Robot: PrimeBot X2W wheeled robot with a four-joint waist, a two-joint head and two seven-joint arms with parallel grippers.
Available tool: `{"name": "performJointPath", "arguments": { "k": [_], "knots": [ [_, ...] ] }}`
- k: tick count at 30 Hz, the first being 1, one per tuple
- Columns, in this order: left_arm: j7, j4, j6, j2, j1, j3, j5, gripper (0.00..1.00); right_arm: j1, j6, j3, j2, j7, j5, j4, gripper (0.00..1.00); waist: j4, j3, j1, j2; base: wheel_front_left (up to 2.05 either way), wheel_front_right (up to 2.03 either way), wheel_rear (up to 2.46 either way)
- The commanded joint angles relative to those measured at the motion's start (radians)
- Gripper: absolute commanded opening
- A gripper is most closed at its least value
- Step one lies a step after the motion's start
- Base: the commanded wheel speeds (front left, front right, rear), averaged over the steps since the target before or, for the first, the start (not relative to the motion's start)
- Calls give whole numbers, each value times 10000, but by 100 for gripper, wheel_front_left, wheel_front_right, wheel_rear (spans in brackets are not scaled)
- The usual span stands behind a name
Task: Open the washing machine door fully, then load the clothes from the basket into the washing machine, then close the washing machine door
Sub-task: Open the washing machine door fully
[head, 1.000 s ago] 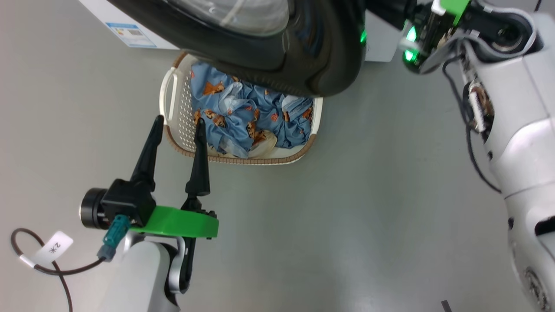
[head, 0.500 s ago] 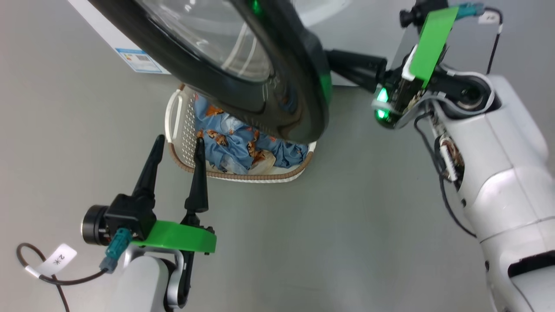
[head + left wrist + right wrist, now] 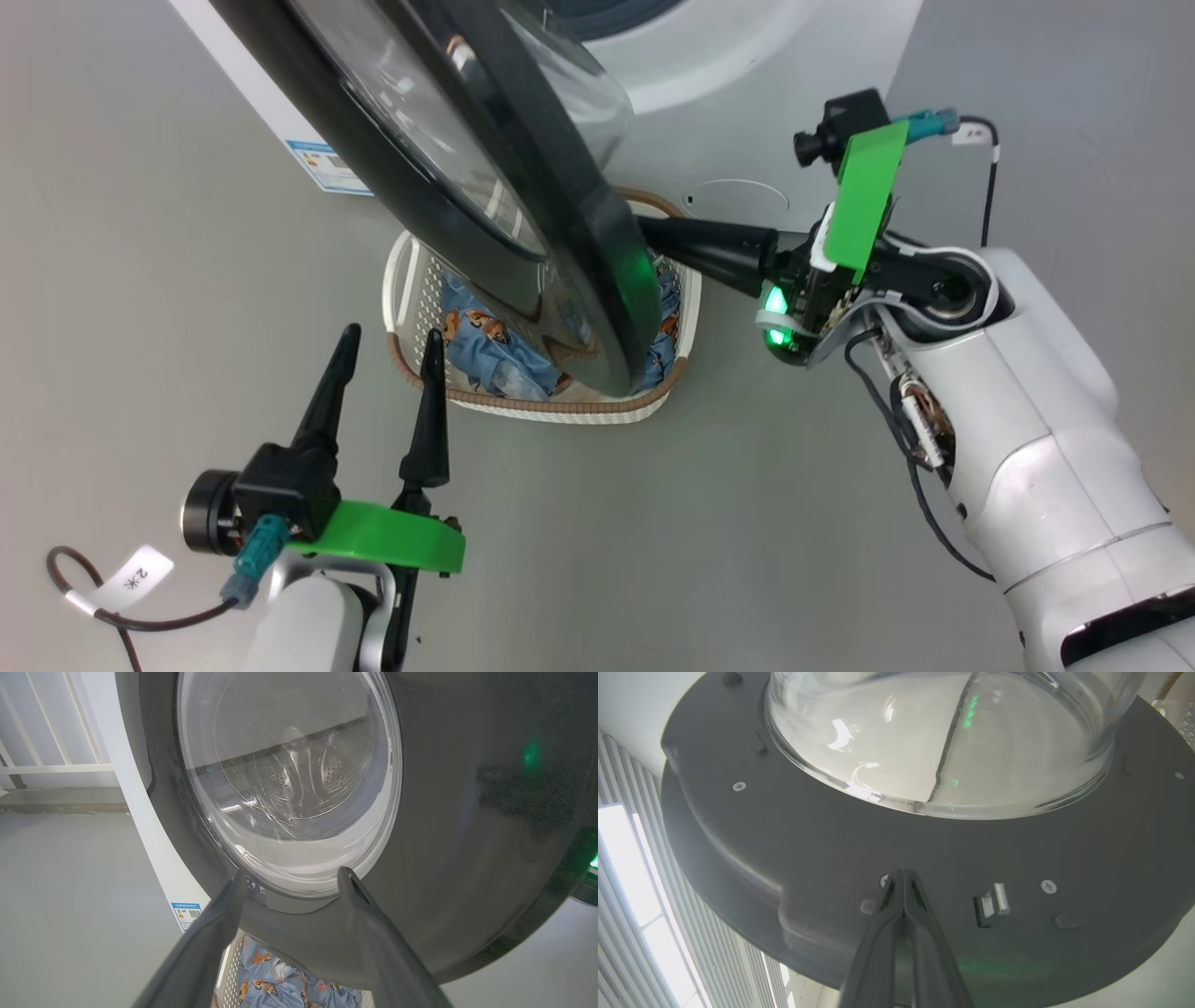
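Note:
The washing machine door [image 3: 560, 280] stands partly open, edge-on above the basket, its glass bowl [image 3: 948, 732] bulging toward the white washing machine [image 3: 747, 84]. My right gripper [image 3: 658, 241] is shut, and its tips [image 3: 902, 873] rest against the door's dark inner face below the bowl, near the latch [image 3: 992, 903]. The basket [image 3: 403, 280] sits on the floor under the door, with the bear-print clothes [image 3: 476, 336] partly hidden by it. My left gripper [image 3: 392, 336] hangs open and empty at the basket's near left corner, facing the door's outer side [image 3: 467, 812].
A blue label [image 3: 322, 168] marks the machine's left side, and a round cap [image 3: 738, 196] sits low on its front. Grey floor [image 3: 653, 541] stretches all round. A white railing [image 3: 46, 765] stands beyond the machine in the left wrist view.
The door has swung further open, turning edge-on, with my shut right gripper following it down and left. The head camera has shifted too. My left gripper has stayed open by the basket.

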Motion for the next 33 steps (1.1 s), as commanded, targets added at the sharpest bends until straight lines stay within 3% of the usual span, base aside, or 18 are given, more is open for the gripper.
{"name": "performJointPath", "arguments": {
  "k": [1,21,33],
  "knots": [
    [-80,-124,-51,198,88,350,40,100,85,92,214,429,-41,223,-453,0,79,-79,1,0,0,0,0],
    [-80,-73,-11,198,238,333,-66,100,503,92,1720,445,-996,1507,-621,0,292,-356,1,0,0,0,0],
    [-80,-35,-55,198,235,566,70,100,910,92,1106,327,-2240,1753,-1246,0,-27,-352,1,0,0,0,0]
  ]
}}
